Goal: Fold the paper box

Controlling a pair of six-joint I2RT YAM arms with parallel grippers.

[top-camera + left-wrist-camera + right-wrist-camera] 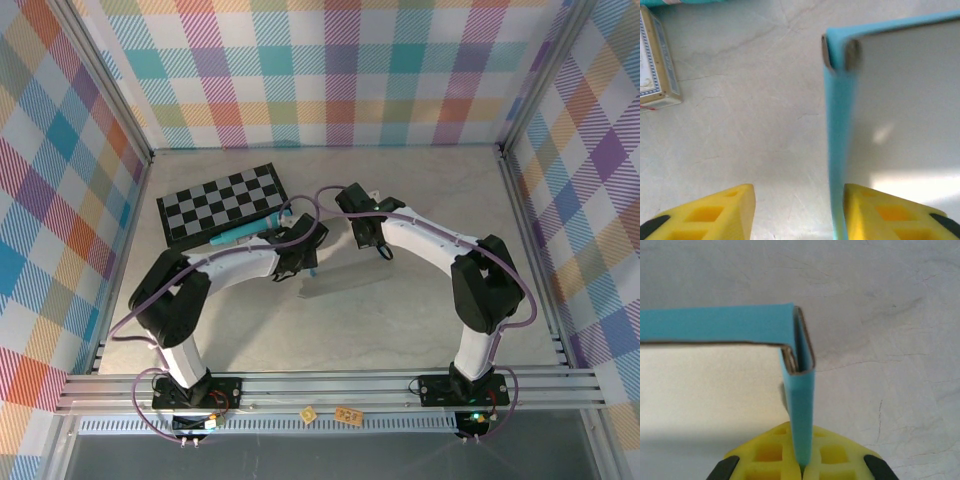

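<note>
The paper box [345,277] lies on the table between the two arms, whitish inner face up, turquoise walls raised. In the left wrist view its turquoise end wall [838,150] stands upright just inside my right-hand yellow finger [890,215]. The left gripper [797,205] is open, with a wide gap to the other finger [715,215]. In the right wrist view the right gripper [802,467] is shut on a folded, doubled turquoise side wall [802,400] at the box's corner. Seen from the top, the left gripper [305,262] and the right gripper [378,247] sit at opposite ends of the box.
A black-and-white checkered board [222,200] lies at the back left, with a teal strip [240,234] along its near edge. A small patterned card box [655,65] rests left of the left gripper. Metal frame rails [320,388] border the near edge.
</note>
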